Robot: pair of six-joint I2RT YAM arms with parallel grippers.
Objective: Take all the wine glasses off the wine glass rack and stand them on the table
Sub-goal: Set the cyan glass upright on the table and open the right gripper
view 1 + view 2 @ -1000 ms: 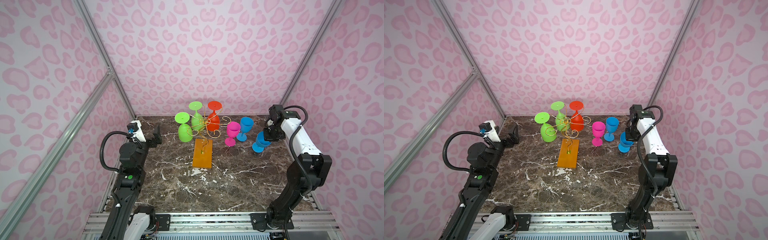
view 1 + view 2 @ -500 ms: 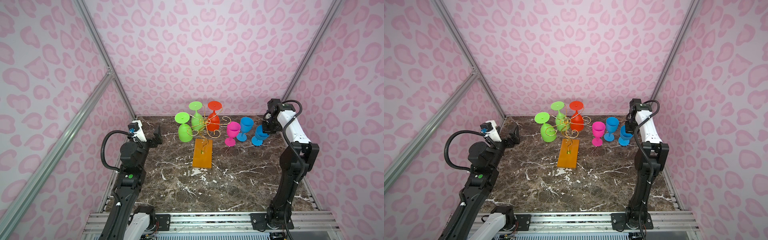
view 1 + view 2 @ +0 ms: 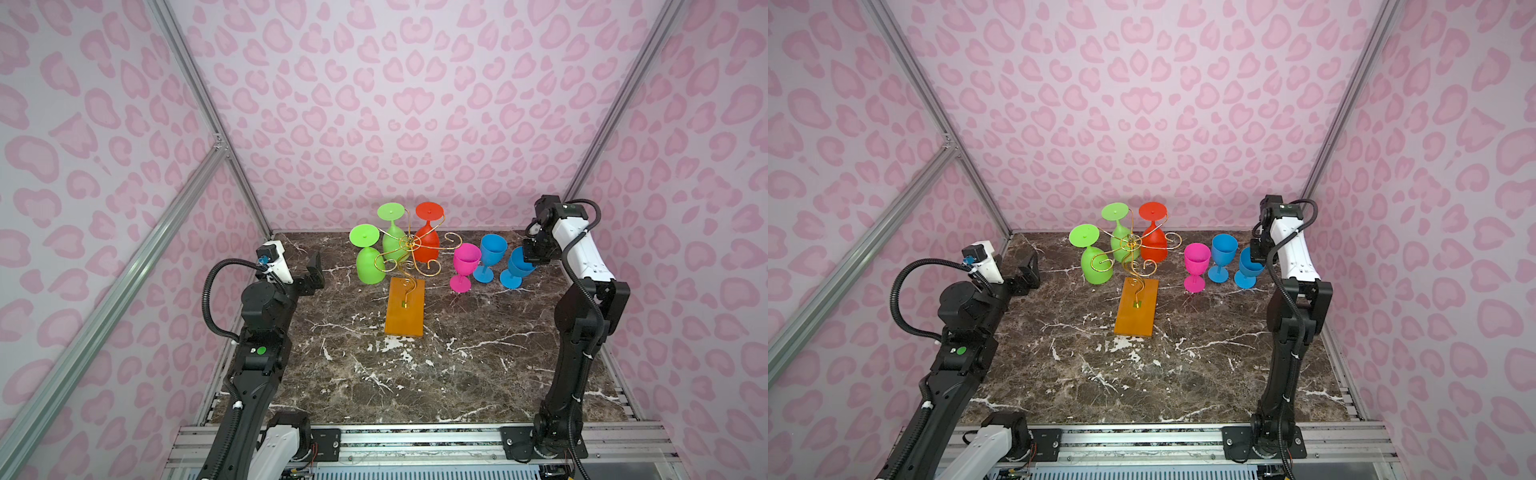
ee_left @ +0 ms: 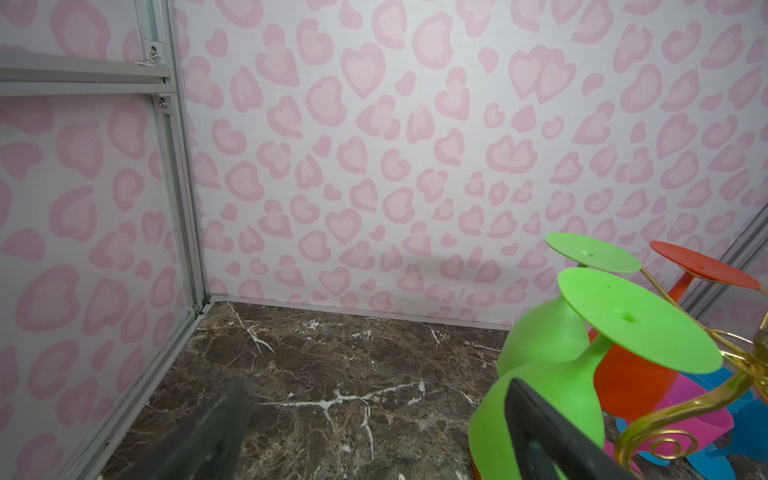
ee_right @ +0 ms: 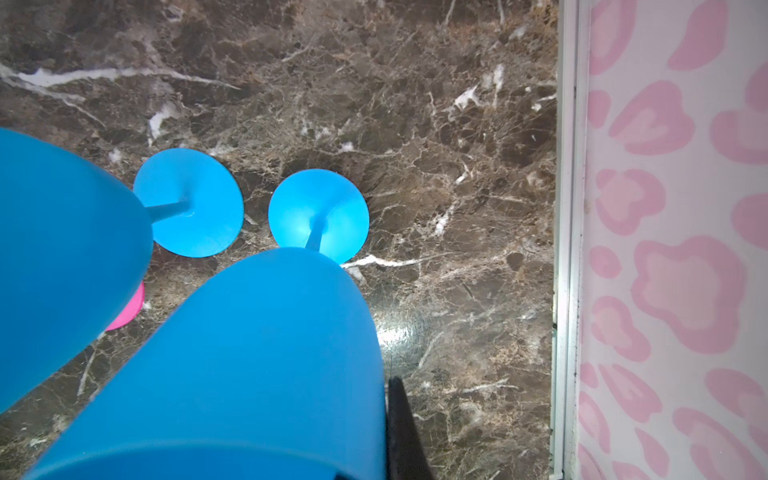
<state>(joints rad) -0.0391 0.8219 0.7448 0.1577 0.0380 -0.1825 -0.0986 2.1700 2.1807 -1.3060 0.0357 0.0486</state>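
Gold wire on an orange-brown wood slab: that's the wine glass rack (image 3: 405,309), roughly mid-table, with its base running 12-to-6 in both top views. Three glasses hang off it upside down, feet up. From the hub, the front green glass (image 3: 368,268) is at about 9 o'clock, the back green glass (image 3: 392,245) at 11 and the red glass (image 3: 428,247) at 1.

Out at 3 o'clock from the rack, three more glasses are off it in a row on the marble table (image 3: 457,374). The pink glass (image 3: 465,259) stands upright nearest the rack, and the other blue glass (image 3: 493,249) is upright just beside it. The blue wine glass (image 3: 517,266) is farthest out and leans a bit.

The right gripper (image 3: 534,257) is clamped onto the rim of that leaning one, pinching the bowl wall. In the right wrist view the blue wine glass (image 5: 249,353) looks huge and close, with one dark finger (image 5: 401,424) tight against the outside of the bowl. Its foot is just beside the other blue glass's foot, with a sliver of marble between them. Honestly can't tell if the foot is flat on the marble or a hair above it.

The left gripper (image 3: 312,272) sits at 9 o'clock of the rack near the table edge, jaws spread wide and gripping nothing. Its wrist view shows the front green glass (image 4: 540,399) near one finger (image 4: 552,436).
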